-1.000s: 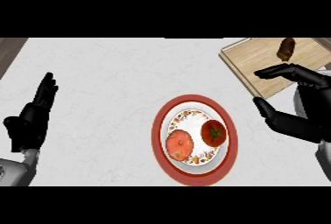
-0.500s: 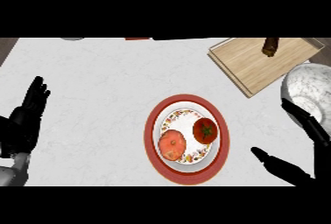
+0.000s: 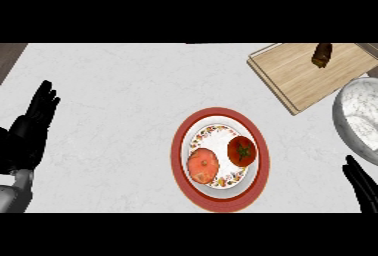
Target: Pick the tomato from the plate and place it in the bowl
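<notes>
Tomato (image 3: 241,150) on plate (image 3: 219,198), right half, beside orange fruit (image 3: 203,166), apart from both hands. Right hand (image 3: 361,185) at lower right edge, fingers seemingly straight. Left hand (image 3: 31,127) open, resting at left edge. Bowl (image 3: 353,125) at right edge.

Tomato (image 3: 241,150) on plate (image 3: 221,200), bowl (image 3: 353,125) to its right.

Wooden cutting board (image 3: 306,75) with a dark object (image 3: 322,54); orange fruit (image 3: 203,166).

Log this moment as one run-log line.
phase: pre-grasp | tomato: on plate, untouched | bowl: right edge | right hand: open, lower right | left hand: open, resting left
</notes>
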You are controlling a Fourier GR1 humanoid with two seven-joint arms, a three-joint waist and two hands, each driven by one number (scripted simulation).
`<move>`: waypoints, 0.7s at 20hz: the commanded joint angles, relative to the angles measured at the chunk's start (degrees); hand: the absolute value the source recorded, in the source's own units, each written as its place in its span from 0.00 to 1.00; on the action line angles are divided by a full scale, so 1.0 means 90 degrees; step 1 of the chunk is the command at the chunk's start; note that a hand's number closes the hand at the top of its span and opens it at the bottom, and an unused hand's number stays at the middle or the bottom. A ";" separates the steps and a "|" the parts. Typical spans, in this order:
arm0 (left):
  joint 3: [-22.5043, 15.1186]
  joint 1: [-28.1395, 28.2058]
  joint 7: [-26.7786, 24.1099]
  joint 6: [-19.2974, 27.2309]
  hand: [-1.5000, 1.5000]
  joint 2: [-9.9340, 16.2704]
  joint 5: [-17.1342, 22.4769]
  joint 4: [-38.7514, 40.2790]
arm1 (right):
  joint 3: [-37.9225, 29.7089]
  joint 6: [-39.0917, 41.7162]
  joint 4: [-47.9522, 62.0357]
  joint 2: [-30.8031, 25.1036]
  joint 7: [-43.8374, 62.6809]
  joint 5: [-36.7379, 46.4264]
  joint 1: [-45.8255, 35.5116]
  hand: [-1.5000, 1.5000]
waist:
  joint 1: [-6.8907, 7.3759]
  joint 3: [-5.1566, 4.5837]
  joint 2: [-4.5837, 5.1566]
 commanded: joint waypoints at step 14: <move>-0.0055 -0.0284 0.0218 -0.0139 0.50 -0.0438 -0.0432 0.0055 | -0.0080 0.5019 -0.0019 -0.0268 0.4239 -0.0318 -0.3466 0.00 | 0.0303 -0.0009 0.0066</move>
